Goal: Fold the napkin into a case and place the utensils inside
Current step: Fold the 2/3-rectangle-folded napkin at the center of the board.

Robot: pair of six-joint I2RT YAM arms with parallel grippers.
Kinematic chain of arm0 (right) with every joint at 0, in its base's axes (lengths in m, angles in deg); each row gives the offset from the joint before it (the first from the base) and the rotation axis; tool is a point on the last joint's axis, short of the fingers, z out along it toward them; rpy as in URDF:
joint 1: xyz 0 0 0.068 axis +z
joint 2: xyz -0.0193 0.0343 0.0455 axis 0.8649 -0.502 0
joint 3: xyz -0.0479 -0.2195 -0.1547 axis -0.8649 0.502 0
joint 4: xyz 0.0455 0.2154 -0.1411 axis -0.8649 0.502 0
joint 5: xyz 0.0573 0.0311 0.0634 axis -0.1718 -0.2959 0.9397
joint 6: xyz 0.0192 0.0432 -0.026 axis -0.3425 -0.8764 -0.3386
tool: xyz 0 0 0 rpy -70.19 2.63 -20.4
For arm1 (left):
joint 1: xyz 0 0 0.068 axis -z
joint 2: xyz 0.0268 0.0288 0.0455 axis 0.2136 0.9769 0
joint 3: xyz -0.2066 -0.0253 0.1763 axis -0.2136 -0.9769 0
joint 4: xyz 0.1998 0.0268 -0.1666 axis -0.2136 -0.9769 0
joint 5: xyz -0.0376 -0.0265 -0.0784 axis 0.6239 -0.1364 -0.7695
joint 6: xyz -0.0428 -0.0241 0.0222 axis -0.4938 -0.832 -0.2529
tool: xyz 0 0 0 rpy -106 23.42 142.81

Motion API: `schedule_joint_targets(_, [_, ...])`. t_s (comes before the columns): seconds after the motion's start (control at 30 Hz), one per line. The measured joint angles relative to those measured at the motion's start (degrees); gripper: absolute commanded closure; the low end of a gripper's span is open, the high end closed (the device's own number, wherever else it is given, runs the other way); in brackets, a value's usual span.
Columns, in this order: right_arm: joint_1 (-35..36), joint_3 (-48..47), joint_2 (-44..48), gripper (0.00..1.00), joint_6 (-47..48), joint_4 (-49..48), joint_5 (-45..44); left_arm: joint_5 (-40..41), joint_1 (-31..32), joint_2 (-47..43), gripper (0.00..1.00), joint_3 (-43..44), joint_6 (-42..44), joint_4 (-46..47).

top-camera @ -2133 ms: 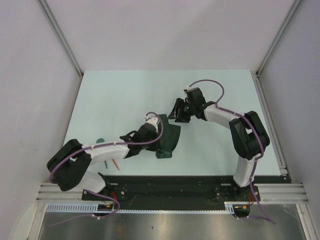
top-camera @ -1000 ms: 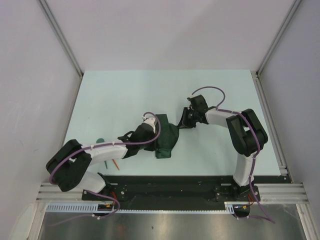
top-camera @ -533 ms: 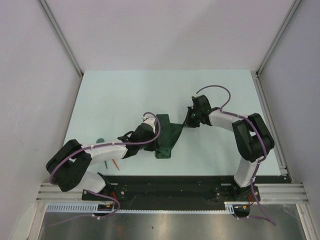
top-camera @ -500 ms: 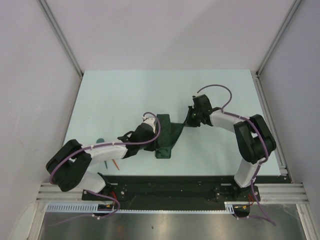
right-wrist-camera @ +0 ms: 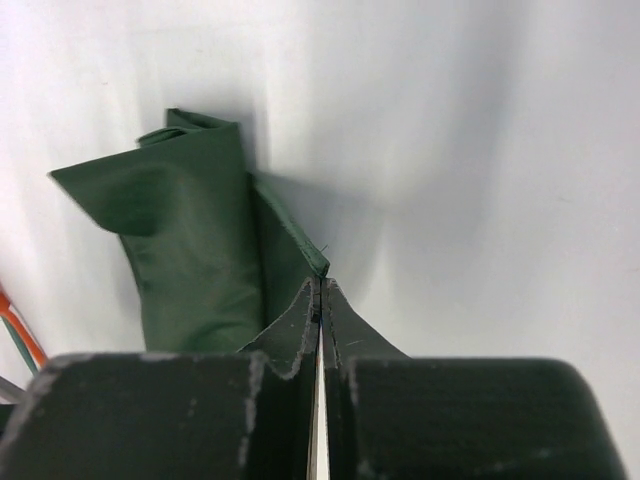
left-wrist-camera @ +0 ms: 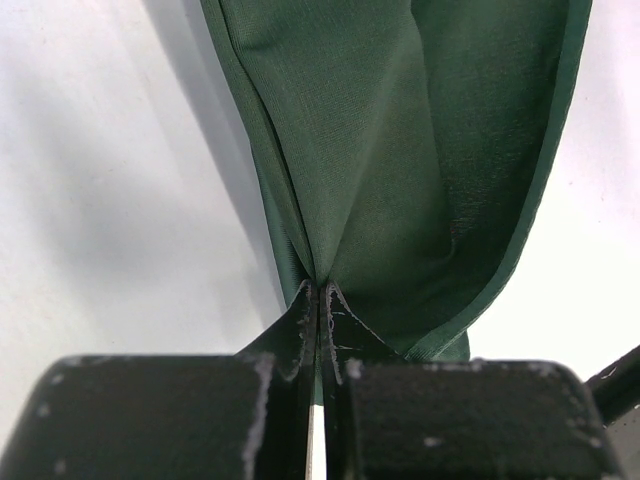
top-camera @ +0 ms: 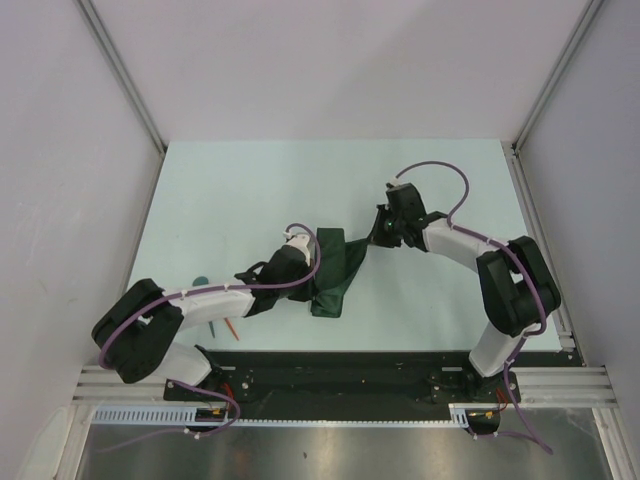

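Note:
The dark green napkin point(top-camera: 338, 268) lies bunched near the table's middle, stretched between both grippers. My left gripper point(top-camera: 312, 272) is shut on its left side; in the left wrist view the fingertips point(left-wrist-camera: 320, 292) pinch a gathered fold of the napkin point(left-wrist-camera: 400, 150). My right gripper point(top-camera: 372, 243) is shut on the napkin's right corner, seen at the tips point(right-wrist-camera: 321, 281) in the right wrist view, with the napkin point(right-wrist-camera: 190, 240) hanging left of them. The utensils lie under the left arm: a teal one point(top-camera: 199, 282) and an orange one point(top-camera: 230, 327), both mostly hidden.
Both arms reach inward over the pale table point(top-camera: 250, 190). A metal rail point(top-camera: 540, 240) runs along the table's right edge, with white walls on three sides. Orange and teal utensil ends point(right-wrist-camera: 14, 330) show at the left edge of the right wrist view.
My right gripper has shut on the napkin's right corner and drawn it to the right and away, stretching the cloth. The left arm has stayed put, still gripping.

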Motion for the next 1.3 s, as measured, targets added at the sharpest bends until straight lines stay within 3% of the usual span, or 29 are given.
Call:
schedule_joint_targets(0.53, [6.58,-10.71,-9.66,1.00,-1.84,-2.97,4.00,-1.22,0.00,0.17,1.00,-0.02,0.00,1.29])
schedule_joint_targets(1.03, [6.56,-11.80,-13.22,1.00,-9.40,-10.60,6.40,-3.61,0.00,1.60,0.99,-0.55,0.00,2.84])
schedule_joint_targets(1.13, [6.58,-11.74,-13.22,1.00,-10.29,-12.87,7.13,-3.82,-0.04,1.62,0.82,-0.55,0.02,2.78])
schedule_joint_targets(1.17, [6.58,-11.74,-13.22,1.00,-10.40,-13.18,7.43,-3.85,-0.11,1.60,0.67,-0.52,0.15,2.51])
schedule_joint_targets(1.3, [6.58,-11.72,-13.27,1.00,-10.45,-13.88,8.15,-4.11,-1.44,0.85,0.47,0.74,0.37,-1.70])
